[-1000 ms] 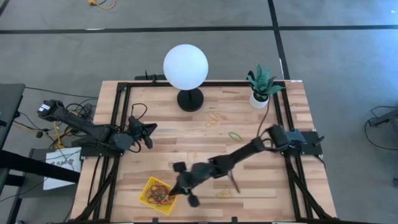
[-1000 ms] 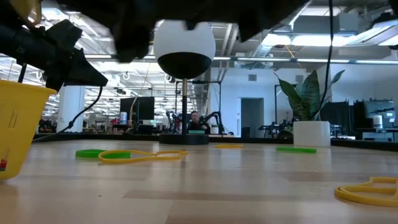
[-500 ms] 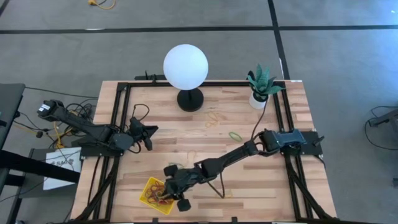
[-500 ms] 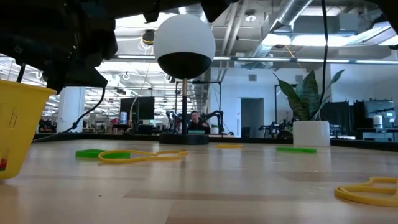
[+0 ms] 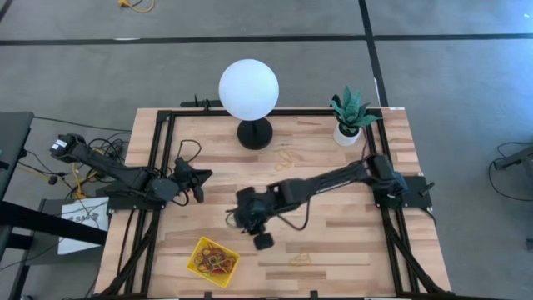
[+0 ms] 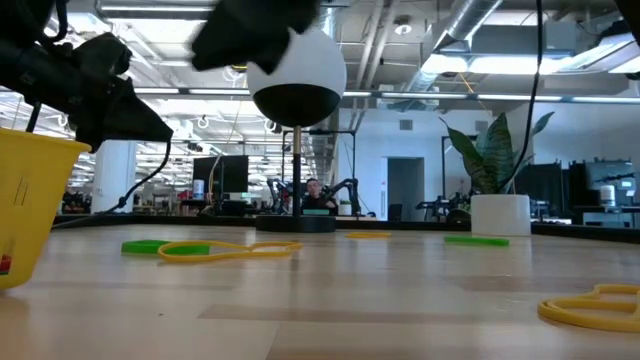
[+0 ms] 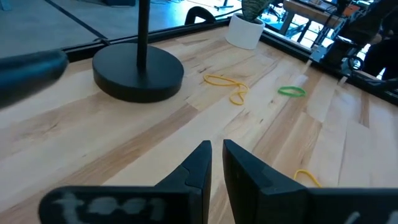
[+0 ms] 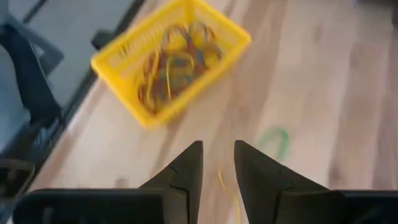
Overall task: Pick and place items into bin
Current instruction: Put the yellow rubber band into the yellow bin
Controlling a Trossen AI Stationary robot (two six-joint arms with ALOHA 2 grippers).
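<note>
Rubber-band loops already fill the yellow bin at the lower left of the high view, a tangle of red, yellow and green dropped there so they stay gathered inside its low rim. More loops lie loose on the boards: a yellow one at lower centre, a green one right of centre, and a yellowish pair near the lamp base. The right gripper hangs over mid-table, up and to the right of the bin, its fingers a little apart with nothing between them; it looks to be between loads and free to go for another loop. The left gripper waits at the left edge, its fingers nearly together and empty, kept out of the working arm's path. The table is pale wooden planking inside a black frame, with a white globe lamp and a potted plant along the upper edge; grey floor surrounds it, and the low view shows a bright open workshop beyond
</note>
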